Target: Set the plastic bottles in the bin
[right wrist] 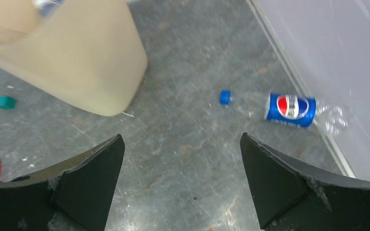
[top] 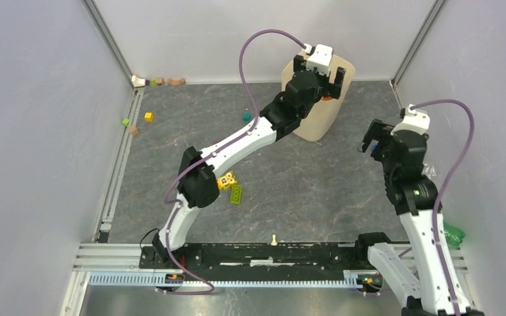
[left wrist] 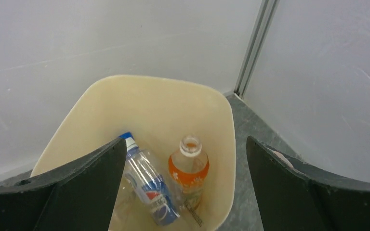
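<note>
Bin (top: pixel 319 122) at the far edge of the table (top: pixel 290 184) holds two bottles; a third lies outside.
Left gripper (left wrist: pixel 185 144) hangs wide and empty above a blue-label bottle (left wrist: pixel 149 187) and an orange-label bottle (left wrist: pixel 189 173); right gripper (right wrist: pixel 182 139) gapes empty over the table; the crushed cola bottle (right wrist: pixel 291 109) lies close by the right wall (right wrist: pixel 327 38), so gripping across its label from the open bin side looks safest; its blue cap (right wrist: pixel 226 97) is on.
</note>
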`<action>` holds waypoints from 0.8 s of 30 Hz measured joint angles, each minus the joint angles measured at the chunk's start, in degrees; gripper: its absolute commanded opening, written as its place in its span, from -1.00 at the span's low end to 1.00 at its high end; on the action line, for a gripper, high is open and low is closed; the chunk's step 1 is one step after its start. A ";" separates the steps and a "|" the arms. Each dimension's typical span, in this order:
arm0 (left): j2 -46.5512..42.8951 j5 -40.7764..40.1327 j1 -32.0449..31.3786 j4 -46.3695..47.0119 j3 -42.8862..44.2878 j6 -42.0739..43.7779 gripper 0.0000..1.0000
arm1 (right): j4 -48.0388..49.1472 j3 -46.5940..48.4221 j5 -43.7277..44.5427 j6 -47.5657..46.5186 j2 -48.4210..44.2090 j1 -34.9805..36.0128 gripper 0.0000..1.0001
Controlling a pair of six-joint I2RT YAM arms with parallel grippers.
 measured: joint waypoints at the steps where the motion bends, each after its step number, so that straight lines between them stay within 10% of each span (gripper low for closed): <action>1: -1.70 0.22 0.00 0.02 -2.62 0.00 1.00 | -0.46 0.02 0.81 0.79 1.62 0.00 0.96; 24: -49.20 9.84 -2.47 -0.37 -52.76 -5.70 1.00 | -1.16 4.83 11.41 34.75 38.84 -21.38 0.96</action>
